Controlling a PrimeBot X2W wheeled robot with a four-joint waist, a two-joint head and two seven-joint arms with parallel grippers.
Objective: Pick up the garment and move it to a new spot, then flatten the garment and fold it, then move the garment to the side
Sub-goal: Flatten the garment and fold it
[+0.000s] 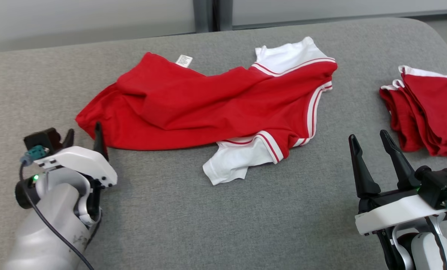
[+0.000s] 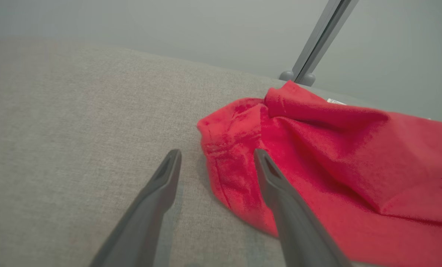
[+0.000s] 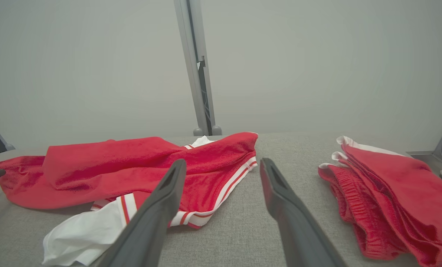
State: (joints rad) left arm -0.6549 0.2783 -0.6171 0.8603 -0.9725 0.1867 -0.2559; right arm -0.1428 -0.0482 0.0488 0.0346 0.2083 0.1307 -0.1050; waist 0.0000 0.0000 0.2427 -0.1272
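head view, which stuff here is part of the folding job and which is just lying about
Part of the job:
crumpled red and white garment, mid-surface
left gripper, open, by its red edge
right gripper, open, short of it

Just lying about:
pile of folded red garments, at the right
grey post behind the grey padded surface

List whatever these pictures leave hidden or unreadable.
- Label, head view: print too small to read.
- Pile, head view: cut off by the right edge; number of garments unclear.
- Shirt, head view: crumpled; its red body covers part of the white sleeve.
- Shirt, left wrist view: cut off by the right edge.
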